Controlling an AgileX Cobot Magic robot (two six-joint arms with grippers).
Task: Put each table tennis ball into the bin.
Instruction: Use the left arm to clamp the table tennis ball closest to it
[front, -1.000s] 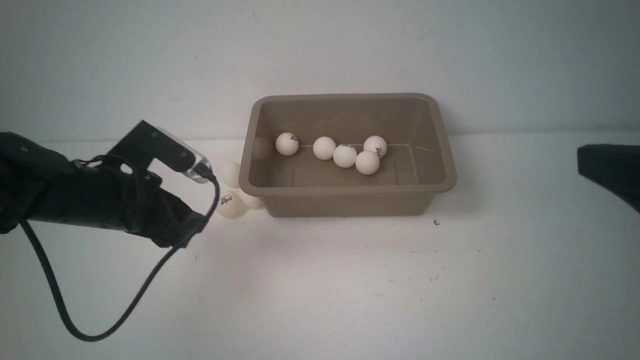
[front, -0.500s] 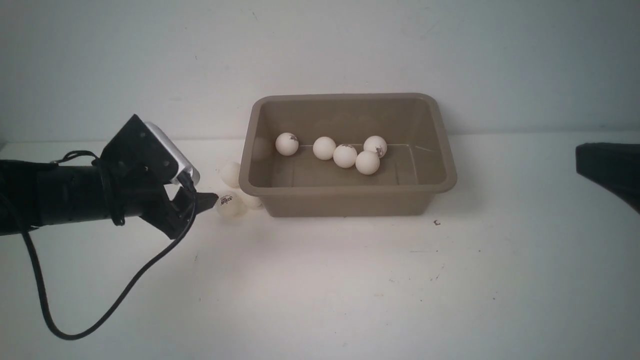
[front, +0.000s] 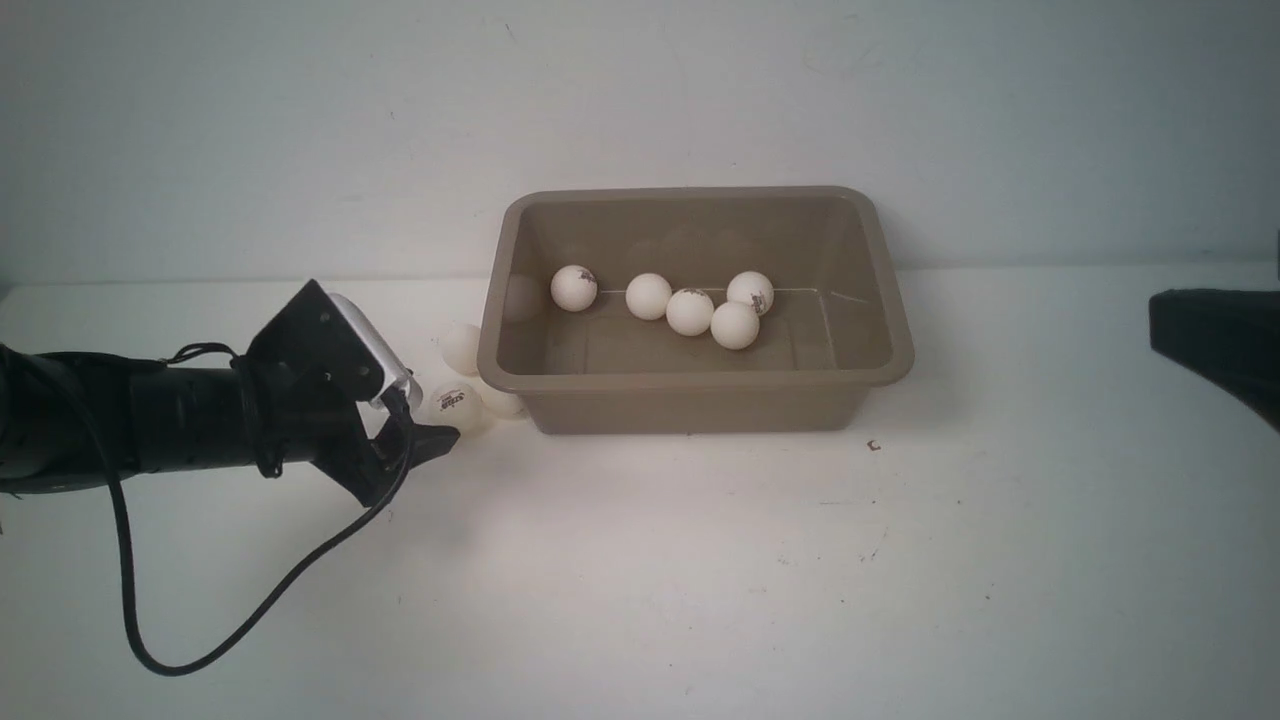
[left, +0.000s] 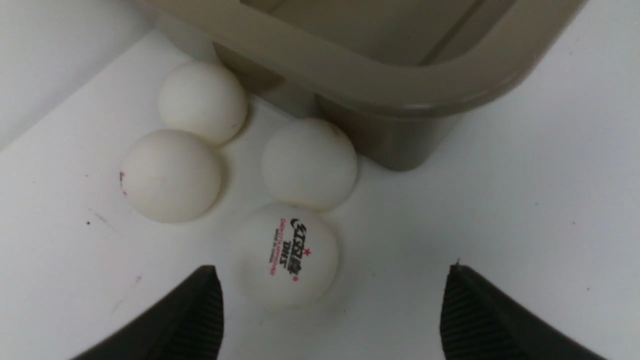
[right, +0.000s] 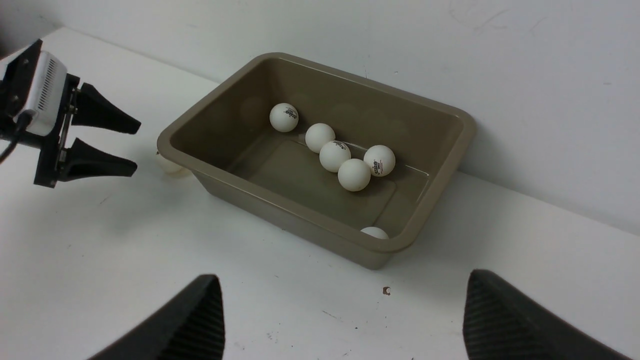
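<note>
Left jaws stood wide and empty, low over the bench, just short of a logo-marked ball, one of four table tennis balls beside the bin. Six more lay inside. Right jaws gaped wide, empty, well apart.

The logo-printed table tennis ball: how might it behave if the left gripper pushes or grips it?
Smooth and round on the flat table, the logo ball would probably roll at any push. It seems to touch another ball by the bin, which may shift too. Off-centre in the open left gripper, it might slip sideways.
</note>
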